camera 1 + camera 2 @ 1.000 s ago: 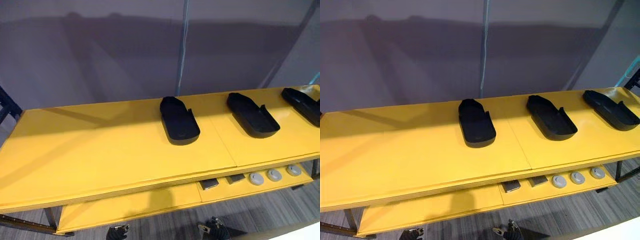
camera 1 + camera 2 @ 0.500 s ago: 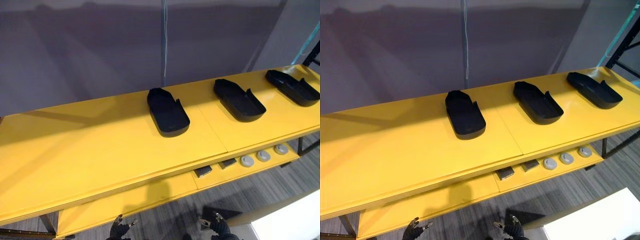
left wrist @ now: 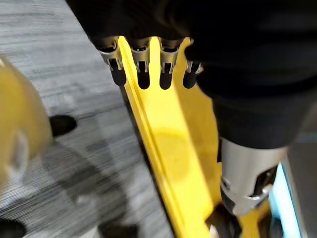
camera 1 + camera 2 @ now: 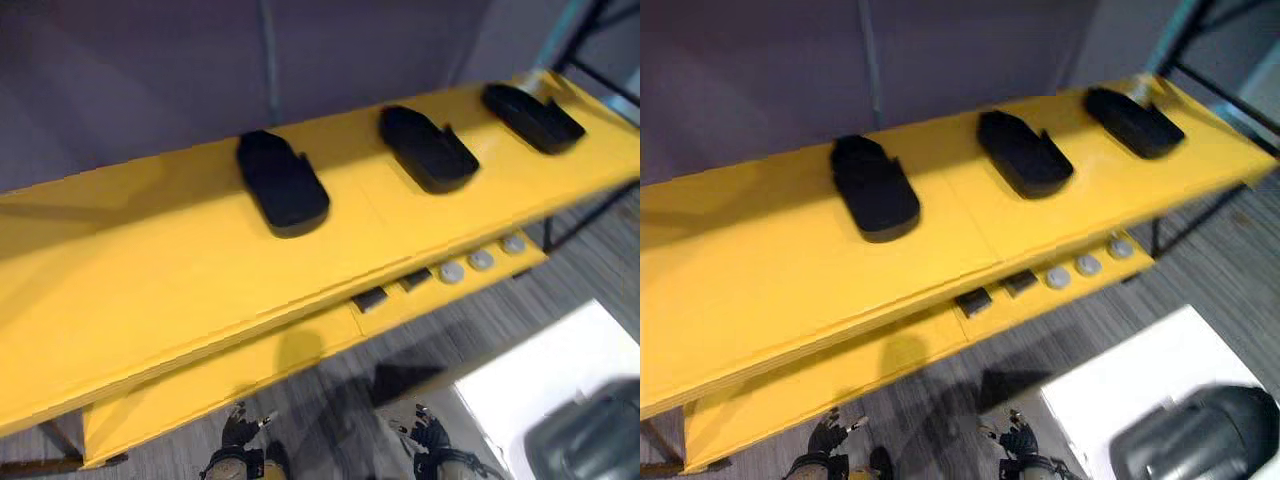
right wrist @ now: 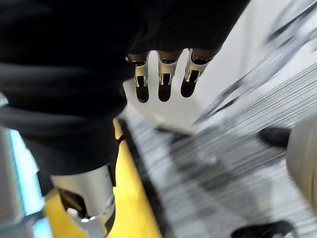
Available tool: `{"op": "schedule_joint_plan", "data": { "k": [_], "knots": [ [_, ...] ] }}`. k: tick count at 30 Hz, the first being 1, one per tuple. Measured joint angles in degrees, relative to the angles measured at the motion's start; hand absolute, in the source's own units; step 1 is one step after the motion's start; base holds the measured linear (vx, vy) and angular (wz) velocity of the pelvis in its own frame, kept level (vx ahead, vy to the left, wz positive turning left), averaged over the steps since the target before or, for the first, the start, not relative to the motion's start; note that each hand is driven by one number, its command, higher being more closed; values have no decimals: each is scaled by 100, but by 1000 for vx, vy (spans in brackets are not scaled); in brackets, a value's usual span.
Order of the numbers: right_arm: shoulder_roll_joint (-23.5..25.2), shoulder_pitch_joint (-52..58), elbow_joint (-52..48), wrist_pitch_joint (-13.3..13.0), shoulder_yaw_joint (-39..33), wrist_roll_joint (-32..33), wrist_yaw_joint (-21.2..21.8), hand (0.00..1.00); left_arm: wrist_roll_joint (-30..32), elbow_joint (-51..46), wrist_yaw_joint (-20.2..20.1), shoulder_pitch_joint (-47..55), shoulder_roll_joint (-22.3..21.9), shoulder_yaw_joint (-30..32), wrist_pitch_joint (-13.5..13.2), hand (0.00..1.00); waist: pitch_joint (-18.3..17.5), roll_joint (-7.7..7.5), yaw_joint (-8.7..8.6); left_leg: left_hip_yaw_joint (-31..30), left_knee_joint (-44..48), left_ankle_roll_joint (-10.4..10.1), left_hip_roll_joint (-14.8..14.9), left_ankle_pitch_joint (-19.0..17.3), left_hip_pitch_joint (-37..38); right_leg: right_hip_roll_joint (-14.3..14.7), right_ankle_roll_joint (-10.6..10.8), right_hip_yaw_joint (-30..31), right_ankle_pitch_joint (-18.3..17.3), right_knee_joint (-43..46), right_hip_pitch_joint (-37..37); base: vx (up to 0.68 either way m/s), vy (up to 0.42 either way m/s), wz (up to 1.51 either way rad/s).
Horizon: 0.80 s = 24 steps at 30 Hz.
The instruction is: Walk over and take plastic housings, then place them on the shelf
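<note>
Three black plastic housings lie apart on the yellow shelf top [image 4: 130, 260]: one near the middle [image 4: 283, 183], one further right [image 4: 427, 148], one at the far right end [image 4: 532, 117]. Both hands hang low over the floor in front of the shelf, well short of the housings. My left hand [image 4: 238, 432] has straight fingers [image 3: 143, 69] and holds nothing. My right hand [image 4: 428, 440] is open too, its fingers [image 5: 161, 74] relaxed and empty.
A lower yellow shelf [image 4: 200, 385] carries two dark blocks [image 4: 370, 298] and three grey discs [image 4: 482, 260]. A white surface [image 4: 530, 370] with a rounded grey object [image 4: 1200, 435] stands at the lower right. A dark rack frame [image 4: 1200, 40] rises behind the shelf's right end.
The camera has swung right and tilted down, so the shelf has slid left and up in the picture. The white surface shows more, and the grey object has come into view. The housings have not moved.
</note>
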Motion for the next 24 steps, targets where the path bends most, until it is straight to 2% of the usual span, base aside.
{"op": "schedule_joint_plan", "data": {
  "k": [4, 6, 7, 8, 10, 11, 12, 13, 15, 16, 17, 19, 20, 24],
  "knots": [
    [-4, 135, 8, 2, -32, 2, -6, 0, 20, 76, -5, -92, 37, -212, -10, 0, 46, 77, -45, -132, 154, -45, 126, 87, 130, 110, -57, 279, 260, -328, 170, -82, -22, -41],
    [-43, 56, 23, -2, -49, 3, -48, 0, 18, 77, 5, -83, 38, -210, -10, 0, 191, 152, -103, -1379, 469, -66, 68, 65, 79, 175, -59, 657, 272, -113, 73, -140, -48, -69],
    [-68, 42, 24, -2, -48, 2, -57, 0, 16, 86, 12, -68, 32, -211, -10, 0, 210, 176, -99, -1768, 512, -118, 32, 20, 69, 196, -51, 796, 280, -61, 18, -168, 3, -106],
    [-106, -7, 25, -2, -68, 1, -91, 0, 14, 161, 25, -59, 7, -246, -15, 0, 240, 279, -72, -2410, 450, -271, 5, -219, 116, 284, -21, 1075, 344, 30, -103, -106, 27, -100],
    [-207, -72, 4, -2, -164, 1, -124, 0, 11, 328, 32, -87, 12, -410, -11, 0, 275, 478, -94, -2563, 138, -282, 77, -491, 396, 474, 46, 1432, 415, 146, -317, -161, 135, -124],
    [-245, -74, -15, -2, -193, 0, -129, 0, 14, 353, 27, -125, 13, -469, -12, 0, 312, 520, -161, -2400, 12, -381, 73, -653, 519, 501, 113, 1652, 451, 229, -426, -215, 201, -113],
    [-242, -78, -14, 1, -208, -2, -134, 0, 18, 367, 27, -172, 34, -483, -12, 0, 362, 467, -151, -2253, 14, -430, 50, -710, 571, 478, 134, 1737, 471, 233, -509, -225, 196, -110],
    [-195, -84, -13, 8, -221, -2, -148, 0, 22, 371, 27, -178, 54, -486, -12, 0, 415, 430, -124, -1950, -41, -418, 44, -732, 670, 328, -36, 1479, 444, 255, -589, -217, 138, -132],
    [-67, -124, -16, 13, -194, -2, -162, 0, 24, 401, 36, -119, 150, -465, -2, 0, 404, 395, -115, -1250, -233, -307, 126, -630, 930, -200, -187, -570, 338, 1351, -942, -121, 69, -144],
    [-53, -153, -16, 13, -156, -1, -162, 0, 24, 397, 34, -101, 185, -462, 0, 0, 397, 387, -110, -1040, -278, -320, 120, -621, 1045, -342, -341, -1288, 230, 1457, -946, 1, 17, -161],
    [-59, -291, -14, 8, -62, -3, -168, 0, 21, 394, 40, -109, 242, -412, 18, 0, 399, 416, -126, -595, -330, -391, 129, -575, 1187, -559, -531, -2381, 178, 1367, -925, 25, 11, -139],
    [-52, -342, -16, 7, -35, -32, -175, 0, 21, 404, 40, -189, 315, -416, 24, 0, 405, 503, -186, -310, -416, -429, 155, -536, 1257, -561, -603, -2692, 237, 1388, -955, 60, -17, -106],
    [-58, -304, -5, 11, -36, -113, -174, 0, 22, 413, 39, -262, 387, -424, 27, 0, 412, 511, -268, -165, -444, -445, 200, -509, 1381, -413, -615, -2510, 243, 1359, -955, 85, -69, -98],
    [-130, -274, -18, 8, -42, -123, -211, 0, 30, 549, -1, -339, 354, -430, 20, 0, 405, 499, -295, 213, -215, -449, 441, -509, 1721, 121, -674, -1881, 453, 795, -723, 40, -61, -88]
  ]
}}
